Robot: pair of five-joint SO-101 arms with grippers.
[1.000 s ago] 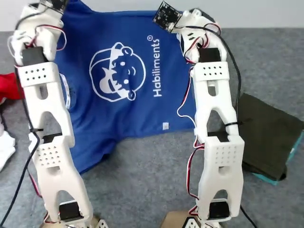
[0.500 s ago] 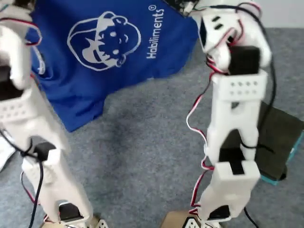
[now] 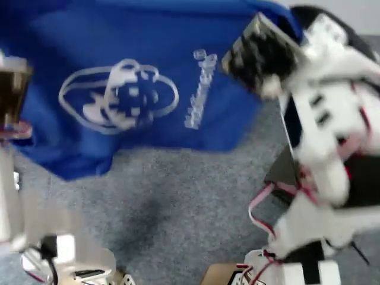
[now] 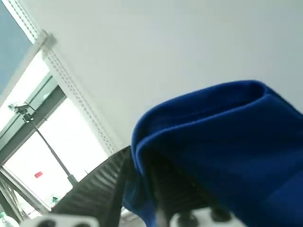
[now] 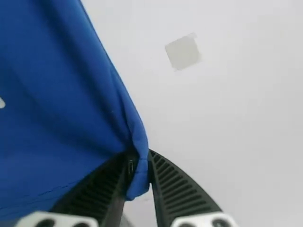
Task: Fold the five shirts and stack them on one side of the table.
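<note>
Right wrist view: blue shirt [image 5: 57, 94] edge clamped in right gripper [image 5: 138, 161], likewise in left gripper [image 4: 139, 163].

The table [image 3: 178, 202] has a grey cover, rough like a carpet, with a soft shadow on its middle. Behind its far edge a pale wall [image 3: 371, 12] shows. In the left wrist view there is a plain white surface [image 4: 165, 47], wall or ceiling I cannot tell, and beside it a tall window [image 4: 28, 189], very bright with daylight. A white ribbed strip [image 4: 71, 81] runs along the window's edge, and a thin dark pole [image 4: 47, 146] stands against the glass. Beyond the strip lies a blue-grey area [image 4: 9, 38]. In the right wrist view a white surface carries a small pale square patch [image 5: 183, 51]
</note>
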